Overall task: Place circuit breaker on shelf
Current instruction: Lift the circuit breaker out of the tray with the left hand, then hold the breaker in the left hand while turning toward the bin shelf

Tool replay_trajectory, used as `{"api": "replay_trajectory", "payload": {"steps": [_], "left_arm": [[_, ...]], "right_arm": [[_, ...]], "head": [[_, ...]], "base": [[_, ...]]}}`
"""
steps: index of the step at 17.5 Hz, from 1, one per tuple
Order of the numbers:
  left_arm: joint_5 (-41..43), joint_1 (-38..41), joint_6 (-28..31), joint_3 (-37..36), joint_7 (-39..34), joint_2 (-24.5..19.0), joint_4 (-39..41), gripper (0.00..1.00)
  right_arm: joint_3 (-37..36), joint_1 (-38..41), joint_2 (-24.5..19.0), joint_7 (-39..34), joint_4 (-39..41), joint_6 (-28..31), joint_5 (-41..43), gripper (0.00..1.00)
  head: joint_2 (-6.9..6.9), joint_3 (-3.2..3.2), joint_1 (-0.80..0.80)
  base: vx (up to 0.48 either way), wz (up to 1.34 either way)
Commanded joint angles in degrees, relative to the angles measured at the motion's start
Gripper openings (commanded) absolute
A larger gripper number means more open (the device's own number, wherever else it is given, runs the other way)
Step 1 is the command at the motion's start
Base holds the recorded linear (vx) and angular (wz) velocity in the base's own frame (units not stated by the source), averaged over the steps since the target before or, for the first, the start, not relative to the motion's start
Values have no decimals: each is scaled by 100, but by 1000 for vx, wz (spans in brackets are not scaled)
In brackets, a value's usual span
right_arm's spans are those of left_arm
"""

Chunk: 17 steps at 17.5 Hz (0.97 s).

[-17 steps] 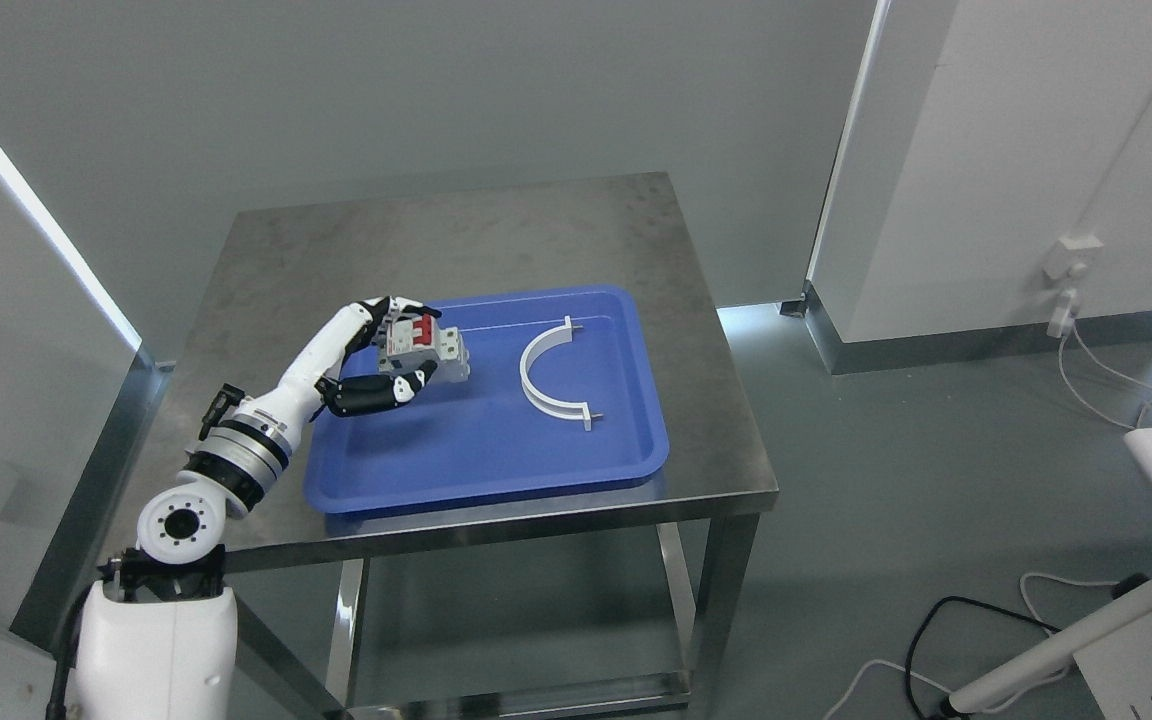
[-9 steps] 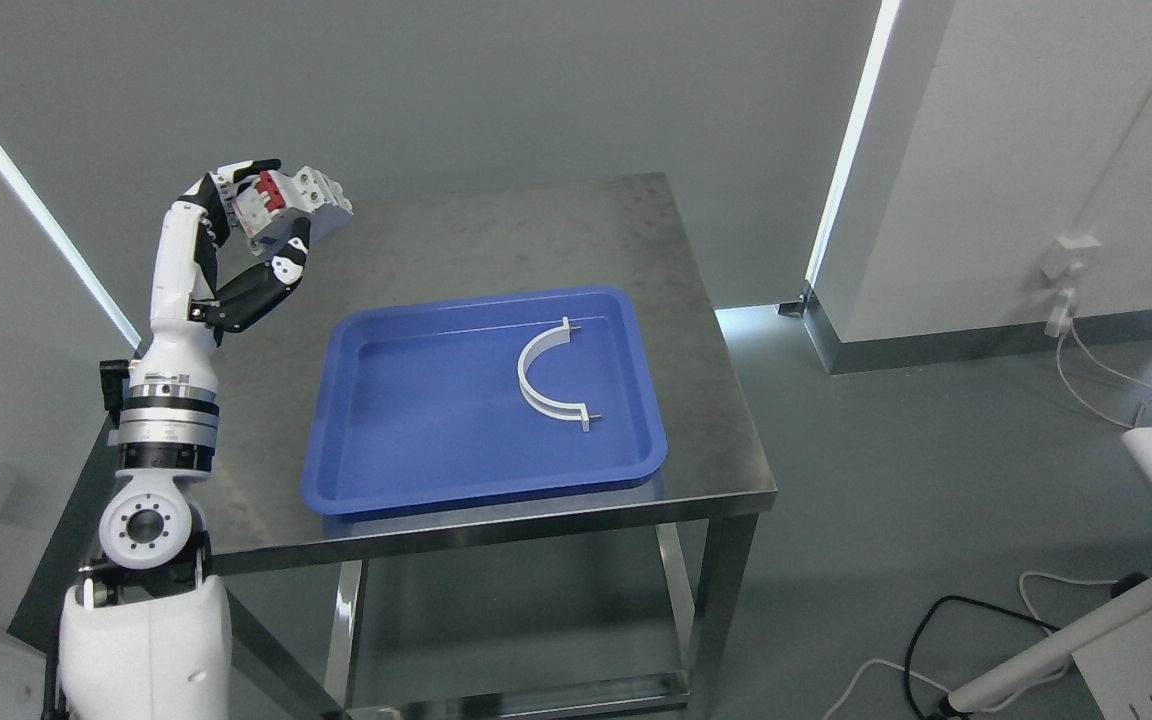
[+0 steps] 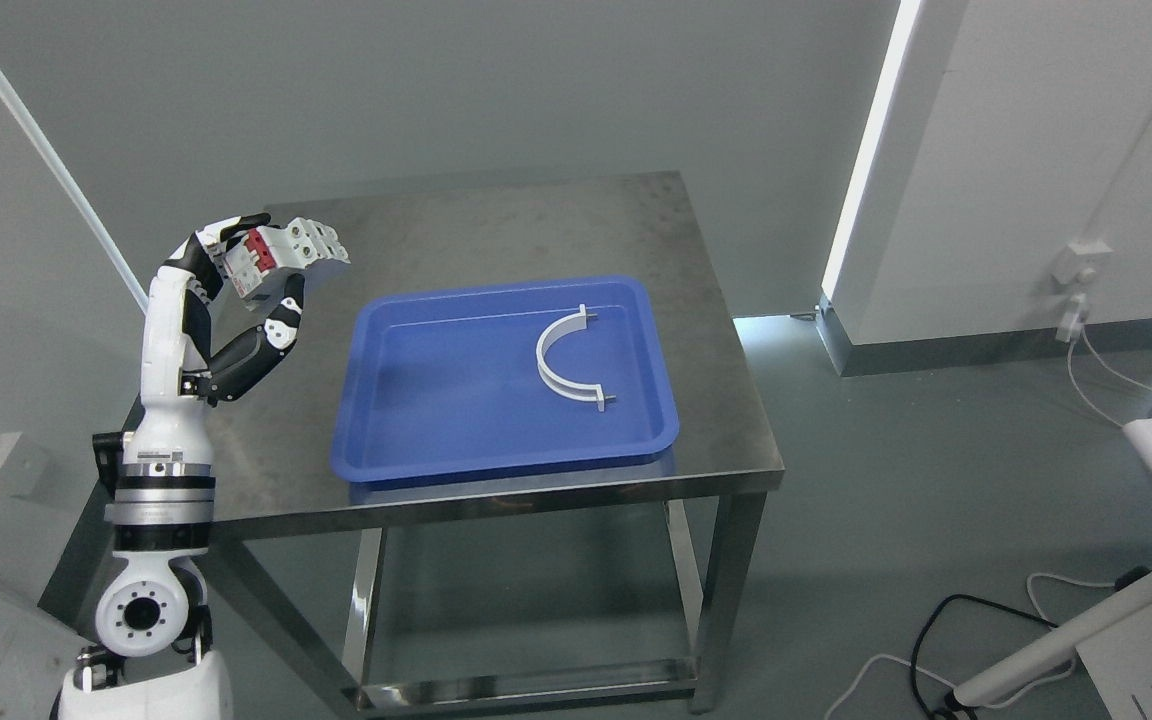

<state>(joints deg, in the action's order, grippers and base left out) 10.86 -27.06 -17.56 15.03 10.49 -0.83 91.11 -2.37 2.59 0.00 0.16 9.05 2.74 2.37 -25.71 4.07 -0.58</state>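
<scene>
The left hand (image 3: 236, 290) grips the circuit breaker (image 3: 281, 258) between curled fingers, raised above the steel table's (image 3: 496, 230) ten o'clock corner, well apart from the blue tray (image 3: 436, 440).

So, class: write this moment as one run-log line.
left hand: shut on circuit breaker, raised left of blue tray | tray holds white curved bracket | right hand: unseen

The room is evenly and softly lit, with cool daylight tones. Bright overexposed strips run down the wall seam (image 3: 871, 150) at right and the diagonal edge (image 3: 46, 160) at left (both clipped to white). The steel table (image 3: 496, 225) shows dull, patchy sheen; the blue tray (image 3: 496, 455) casts a narrow shadow along its front. Focus is sharp throughout, with little edge distortion.
</scene>
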Motion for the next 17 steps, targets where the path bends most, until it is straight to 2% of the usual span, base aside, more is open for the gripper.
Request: {"api": "replay_trajectory", "payload": {"steps": [1,9,17], "left_arm": [[-75,218,-98,149,6,-17,310,14],[-373,394,-643,176,-29,-17,302,14],[-515,412,-881,176,-337,-17,302,14]], "right_arm": [[0,-4,100,1,0,-1,0,100],[0,-4,100,1,0,-1,0,100],[0,5,100,1,0,-1,0,100]], "head": [[0,0,0],[0,0,0],[0,0,0]], "base": [[-176,104],[-258,94],[-285,-55]]}}
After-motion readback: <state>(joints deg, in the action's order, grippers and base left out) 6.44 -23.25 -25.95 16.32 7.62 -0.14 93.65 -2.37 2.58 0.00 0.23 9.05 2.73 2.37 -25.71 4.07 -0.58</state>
